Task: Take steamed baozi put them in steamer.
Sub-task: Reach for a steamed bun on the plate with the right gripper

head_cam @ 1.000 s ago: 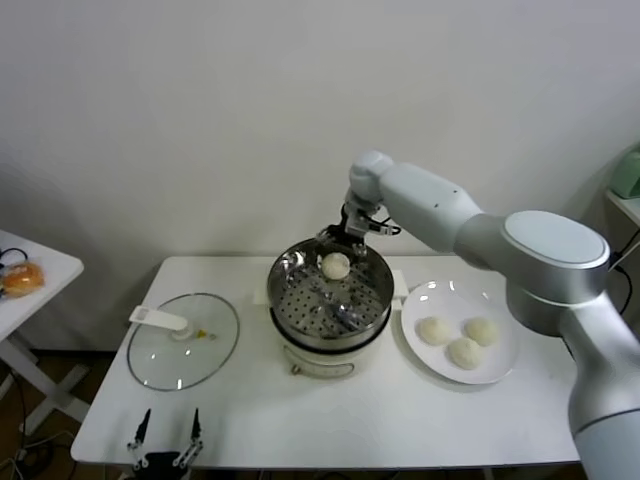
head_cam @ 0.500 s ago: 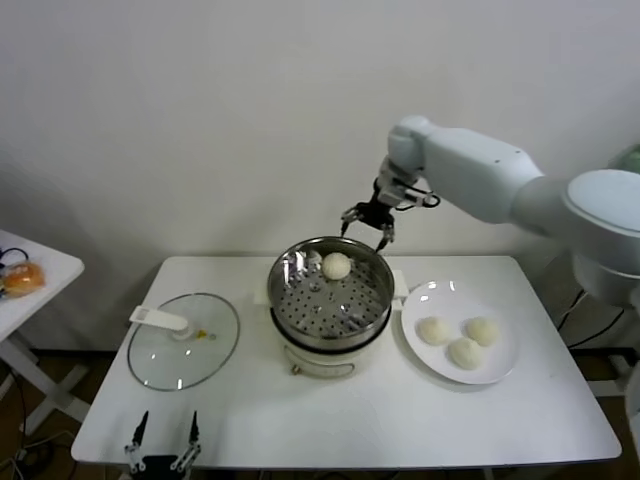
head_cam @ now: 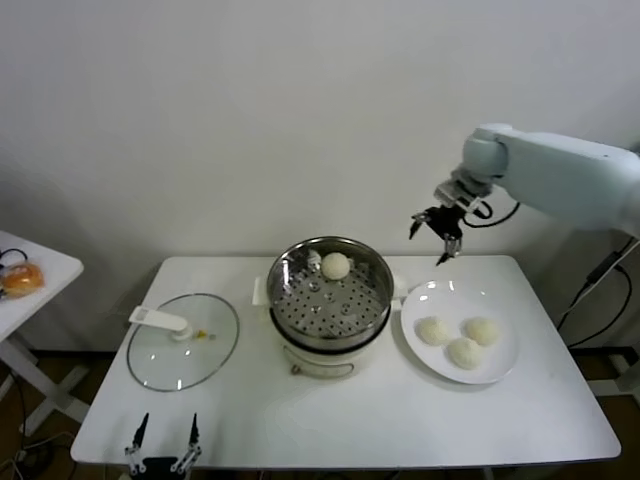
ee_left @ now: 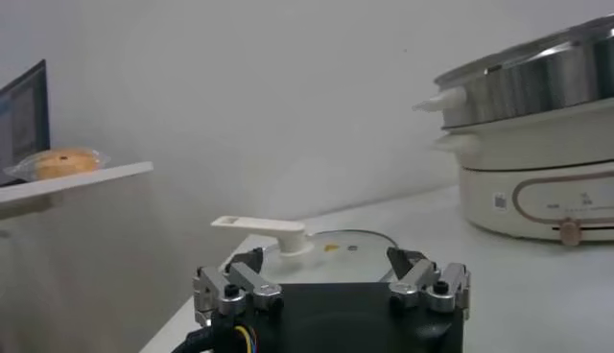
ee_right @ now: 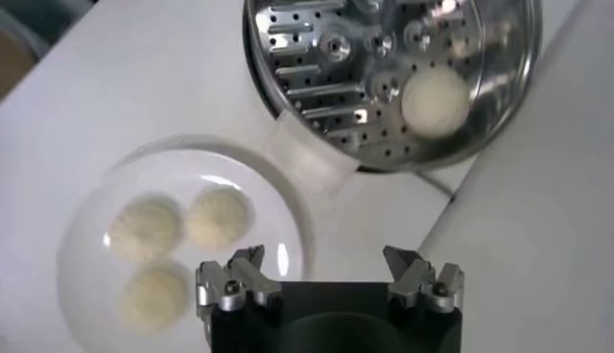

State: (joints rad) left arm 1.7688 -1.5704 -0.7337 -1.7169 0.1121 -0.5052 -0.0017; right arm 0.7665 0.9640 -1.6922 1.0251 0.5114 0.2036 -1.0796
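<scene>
One cream-white baozi (head_cam: 336, 265) lies at the far side of the shiny perforated steamer (head_cam: 290, 302) on its cream pot base; it also shows in the right wrist view (ee_right: 436, 102). Three more baozi (head_cam: 434, 330) (head_cam: 481, 330) (head_cam: 464, 352) lie on a white plate (head_cam: 500, 368). My right gripper (head_cam: 436, 236) is open and empty, in the air above the far edge of the table between steamer and plate. In its wrist view the plate's baozi (ee_right: 144, 223) lie left of the open gripper (ee_right: 324, 265). My left gripper (head_cam: 166, 438) is open and empty, low at the table's near left edge.
A round glass lid (head_cam: 183, 342) with a white handle lies left of the steamer. An orange-brown bun (head_cam: 22, 279) sits on a small side table at the far left. A wall stands close behind the table.
My right gripper has left the baozi in the steamer, risen and swung right, from over the steamer to above the plate's far side. The left arm has not moved.
</scene>
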